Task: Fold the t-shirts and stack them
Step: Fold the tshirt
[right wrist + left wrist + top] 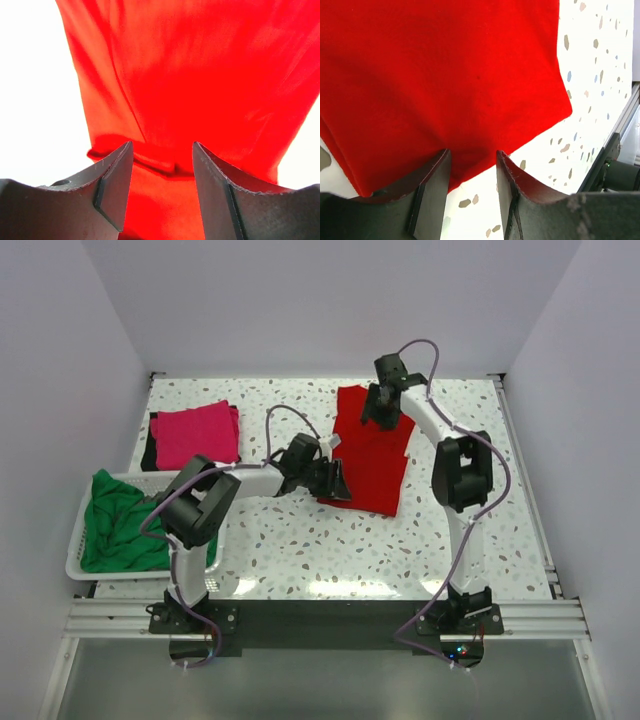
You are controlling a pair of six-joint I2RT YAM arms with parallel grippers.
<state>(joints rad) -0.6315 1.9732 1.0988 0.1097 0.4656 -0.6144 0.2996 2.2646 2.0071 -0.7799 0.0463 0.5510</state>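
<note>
The large red t-shirt (372,452) lies partly folded on the speckled table, right of centre. My left gripper (334,478) is open at its near left edge; the left wrist view shows the red cloth edge (445,75) between the parted fingers. My right gripper (378,410) is open over the shirt's far end; the right wrist view shows a red fold (155,162) between its fingers. The magenta-pink t-shirt (196,433) lies folded at the back left. The green t-shirt (120,520) sits crumpled in the white basket.
A white basket (78,535) stands at the table's left edge. A dark cloth (150,452) lies under the pink shirt. White walls close in the table on three sides. A metal rail (525,470) runs along the right edge.
</note>
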